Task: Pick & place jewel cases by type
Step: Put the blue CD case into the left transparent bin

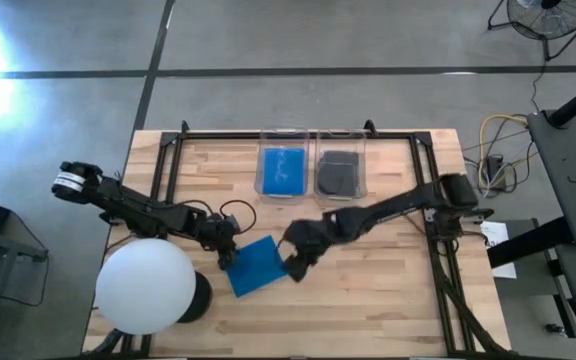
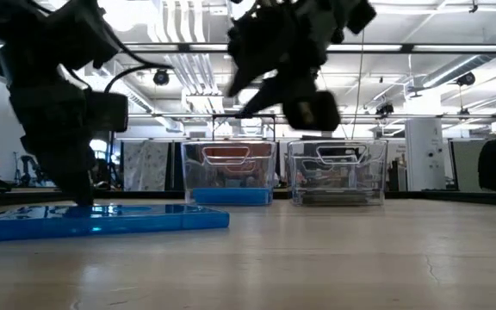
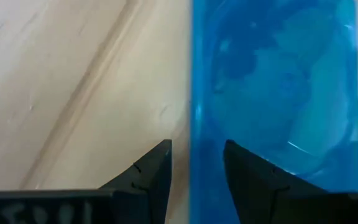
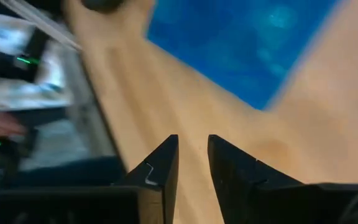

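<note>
A bright blue jewel case point(image 1: 258, 266) lies flat on the wooden table near its front, also in the low view point(image 2: 102, 220). My left gripper point(image 1: 226, 250) points down at the case's left edge. It is open, with one finger over the wood and one over the case point(image 3: 272, 93). My right gripper point(image 1: 294, 262) is by the case's right corner, raised above the table point(image 2: 304, 103). It is empty, with a narrow gap between its fingers point(image 4: 192, 149). Another blue case point(image 1: 282, 168) lies in the left clear bin. Dark cases point(image 1: 338, 175) lie in the right bin. My left gripper comes at the blue case from above, its fingers on either side of the case's left edge point(image 3: 192, 124). I cannot tell whether either finger touches the case. The case lies flat on the table.
Two clear bins point(image 1: 266, 150) point(image 1: 360, 160) stand side by side at the table's far middle. A large white sphere point(image 1: 146, 287) on a dark base fills the near left corner, close to my left arm. Bare wood lies at the near right.
</note>
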